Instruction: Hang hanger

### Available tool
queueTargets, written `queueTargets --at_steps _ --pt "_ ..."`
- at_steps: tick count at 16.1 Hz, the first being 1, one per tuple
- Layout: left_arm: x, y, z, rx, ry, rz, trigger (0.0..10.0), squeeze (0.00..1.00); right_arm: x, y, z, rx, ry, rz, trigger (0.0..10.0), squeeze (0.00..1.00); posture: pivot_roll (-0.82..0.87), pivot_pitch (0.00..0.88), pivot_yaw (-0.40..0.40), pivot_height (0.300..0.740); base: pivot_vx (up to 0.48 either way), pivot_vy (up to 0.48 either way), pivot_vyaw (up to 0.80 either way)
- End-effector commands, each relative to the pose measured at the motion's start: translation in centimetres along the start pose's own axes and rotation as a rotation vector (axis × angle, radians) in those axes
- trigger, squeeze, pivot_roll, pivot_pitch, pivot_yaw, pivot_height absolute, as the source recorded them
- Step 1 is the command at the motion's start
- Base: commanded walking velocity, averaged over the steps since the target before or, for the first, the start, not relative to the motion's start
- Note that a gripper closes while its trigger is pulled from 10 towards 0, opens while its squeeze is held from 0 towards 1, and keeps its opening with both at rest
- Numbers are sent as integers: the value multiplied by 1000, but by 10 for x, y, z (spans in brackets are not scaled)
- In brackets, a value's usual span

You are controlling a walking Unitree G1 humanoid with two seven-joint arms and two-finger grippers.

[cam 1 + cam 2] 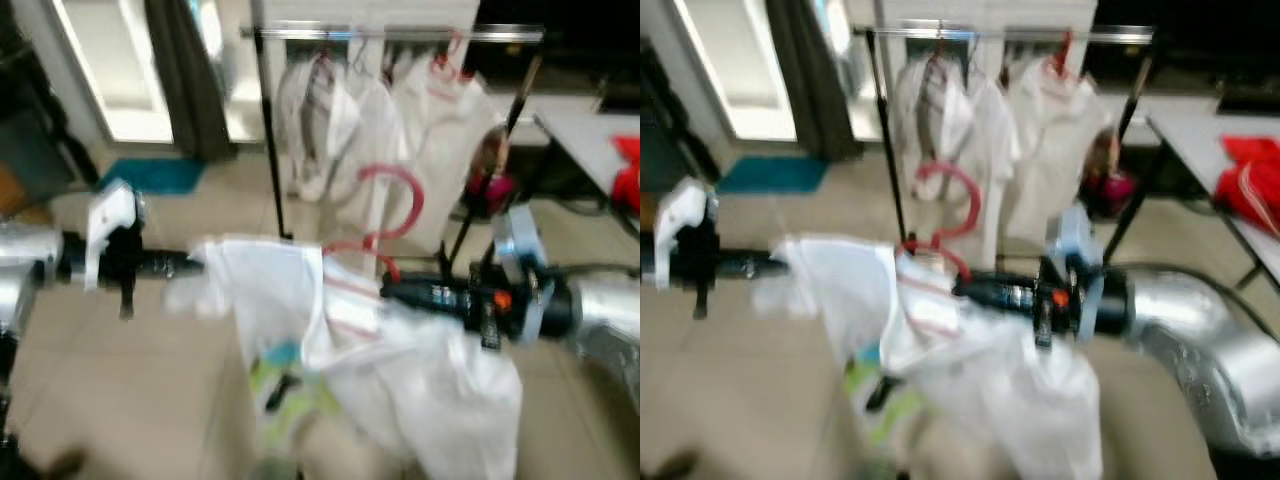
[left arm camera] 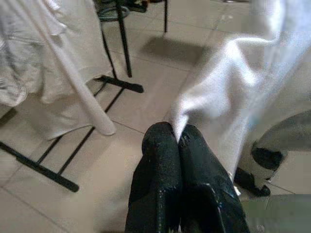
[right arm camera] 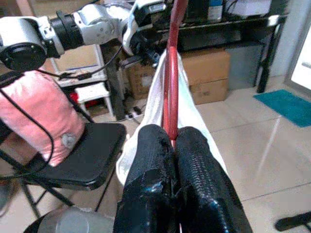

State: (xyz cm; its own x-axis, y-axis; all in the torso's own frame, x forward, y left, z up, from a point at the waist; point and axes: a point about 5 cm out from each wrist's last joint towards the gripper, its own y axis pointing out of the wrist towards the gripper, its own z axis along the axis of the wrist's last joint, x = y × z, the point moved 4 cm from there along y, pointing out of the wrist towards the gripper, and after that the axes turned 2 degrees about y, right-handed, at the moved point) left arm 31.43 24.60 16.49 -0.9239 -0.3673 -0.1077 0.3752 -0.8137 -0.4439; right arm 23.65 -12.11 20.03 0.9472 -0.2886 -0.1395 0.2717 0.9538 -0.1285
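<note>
A red hanger [image 1: 392, 205] carries a white garment [image 1: 300, 300] in front of me, its hook curling upward. My right gripper [image 1: 392, 288] is shut on the hanger's red neck [image 3: 170, 92], fingers [image 3: 192, 165] pressed together around it. My left gripper [image 1: 200, 266] is shut on the garment's edge [image 2: 214, 97], pinching the white cloth between its fingers [image 2: 160, 160]. Beyond stands a clothes rack with a silver rail [image 1: 400, 33], where several white garments [image 1: 370, 120] hang on hangers.
The rack's black legs [image 2: 73, 150] run across the tiled floor. A table with red cloth [image 1: 1245, 185] stands at the right. A teal mat [image 1: 150, 175] lies by a doorway at the back left. A black chair with a pink cushion [image 3: 39, 116] shows in the right wrist view.
</note>
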Motion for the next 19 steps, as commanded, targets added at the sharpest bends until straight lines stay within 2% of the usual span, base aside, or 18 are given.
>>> queueTargets --at_steps 1,8,11,15,16,18,19 --pt "-5 -4 4 6 14 29 0 0 -2 0 8 22 -36 13 10000 0 48 0 43 740 0 0 0" --pt "-5 -23 -26 -51 -74 144 0 0 6 -6 11 35 -41 -27 10000 0 52 0 41 740 0 0 0" --pt "-6 -41 -51 -122 -109 244 0 0 11 -9 12 41 -47 -50 10000 0 58 0 35 740 0 0 0" --pt "-6 -50 -59 -144 -101 299 0 0 13 -10 12 40 -54 -53 10000 0 60 0 28 740 0 0 0" --pt "-10 -43 -41 -25 -86 310 10000 0 14 -10 12 43 -60 -57 10000 0 61 0 24 740 0 0 0" --pt "-10 -39 -30 43 -78 301 10000 0 15 -10 12 42 -64 -64 10000 0 61 0 24 740 0 0 0" --pt "-12 -40 -29 53 -78 307 10000 1000 17 -10 10 55 -31 -78 10000 0 57 0 31 740 0 0 0"
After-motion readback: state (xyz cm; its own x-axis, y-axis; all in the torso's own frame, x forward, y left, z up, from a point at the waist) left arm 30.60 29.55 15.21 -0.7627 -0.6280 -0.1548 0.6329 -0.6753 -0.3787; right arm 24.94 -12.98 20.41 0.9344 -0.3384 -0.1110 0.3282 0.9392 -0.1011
